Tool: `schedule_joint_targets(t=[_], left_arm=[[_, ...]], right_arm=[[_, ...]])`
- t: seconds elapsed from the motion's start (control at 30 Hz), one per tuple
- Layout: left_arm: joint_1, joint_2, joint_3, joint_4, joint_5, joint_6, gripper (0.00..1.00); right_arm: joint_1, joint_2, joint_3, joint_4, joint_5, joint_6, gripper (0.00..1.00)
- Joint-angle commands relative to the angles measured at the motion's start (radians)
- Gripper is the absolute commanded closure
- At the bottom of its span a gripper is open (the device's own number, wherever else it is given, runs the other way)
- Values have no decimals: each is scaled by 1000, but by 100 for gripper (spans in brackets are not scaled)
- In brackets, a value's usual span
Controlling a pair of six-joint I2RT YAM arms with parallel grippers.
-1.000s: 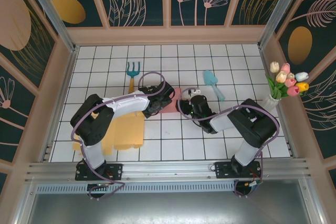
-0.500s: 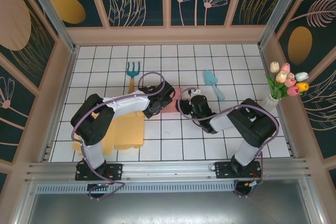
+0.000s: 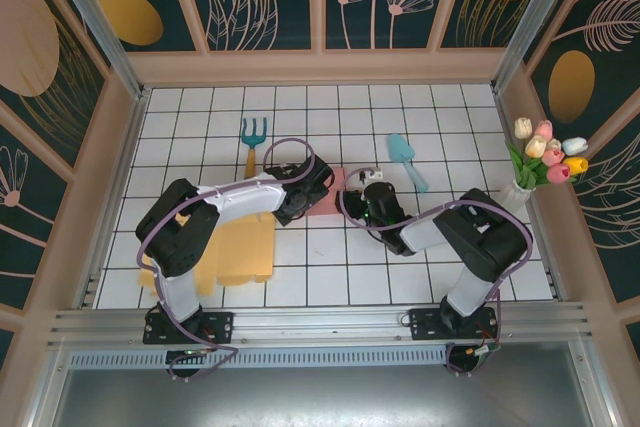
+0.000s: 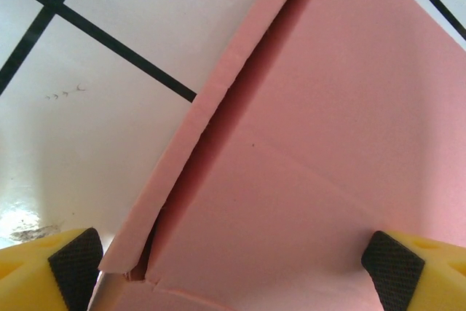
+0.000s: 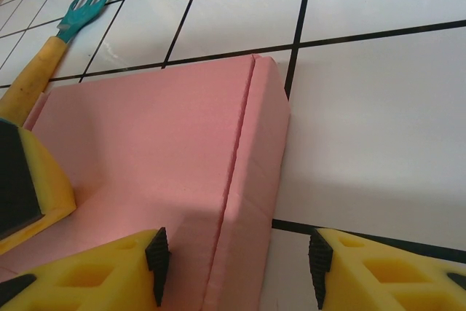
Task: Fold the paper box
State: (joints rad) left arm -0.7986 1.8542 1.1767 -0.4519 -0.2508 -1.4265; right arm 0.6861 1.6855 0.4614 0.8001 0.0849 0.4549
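My left end effector (image 4: 233,271) is spread wide. Its pads (image 4: 73,267) stand on either side of the pink paper box (image 4: 328,143) without gripping it, and a raised side wall (image 4: 196,136) runs away from the left-hand pad. My right end effector (image 5: 239,258) is about half spread. The box's opposite folded edge (image 5: 251,158) lies between its pads and touches neither, as far as I can judge.

Seen from above, the paper box (image 3: 337,183) sits in the middle of the bench (image 3: 320,247), directly between the two arms, which look equally near. The folded edge's long axis runs straight out from my right fingers. I judge that arm is placed to close on the edge and raise it, with the left steadying the panel.
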Motion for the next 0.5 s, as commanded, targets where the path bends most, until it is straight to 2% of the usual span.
schedule_joint_targets(t=[0.0,0.2,0.47], left_arm=[[-6,26,-39,-18,-2,-11,4],[-6,28,-54,-12,-4,-11,4],[-4,26,-58,-11,-6,-9,4]], right_arm=[[2,-25,-40,-113,-16,4,43],[8,-70,-51,-140,-6,5,43],[40,-211,-66,-233,41,8,44]])
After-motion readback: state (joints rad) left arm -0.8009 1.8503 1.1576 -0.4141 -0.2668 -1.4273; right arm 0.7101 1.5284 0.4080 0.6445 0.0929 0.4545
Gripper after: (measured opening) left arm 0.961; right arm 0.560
